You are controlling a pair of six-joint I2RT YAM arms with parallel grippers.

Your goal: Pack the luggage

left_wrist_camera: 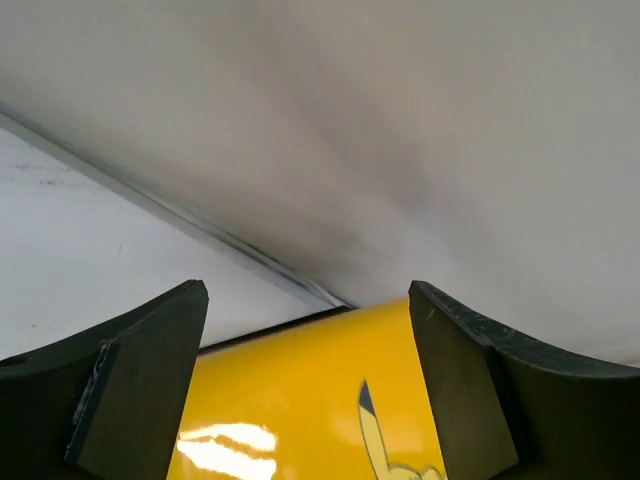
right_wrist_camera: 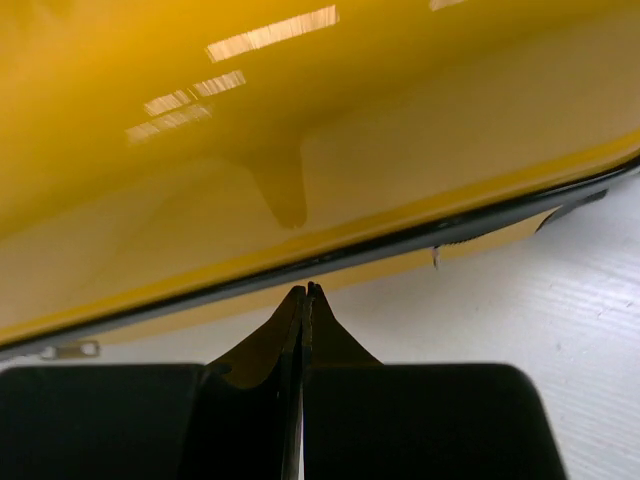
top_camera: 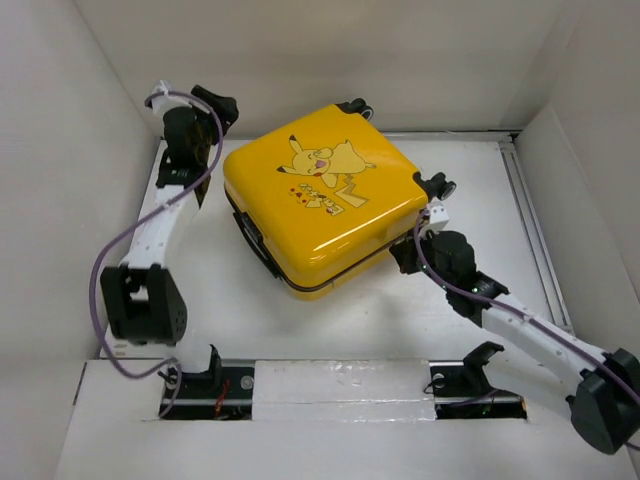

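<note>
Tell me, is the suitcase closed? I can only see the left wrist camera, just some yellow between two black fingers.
Observer: Yes. From above, the luggage lies flat with its lid down and the Pikachu picture facing up.
Operator: Where's the other arm?
Observer: At the luggage's right side. The right gripper is shut, its tips pointing at the black seam line.
Operator: Is it holding anything?
Observer: Its own camera shows nothing between its fingers.
</note>
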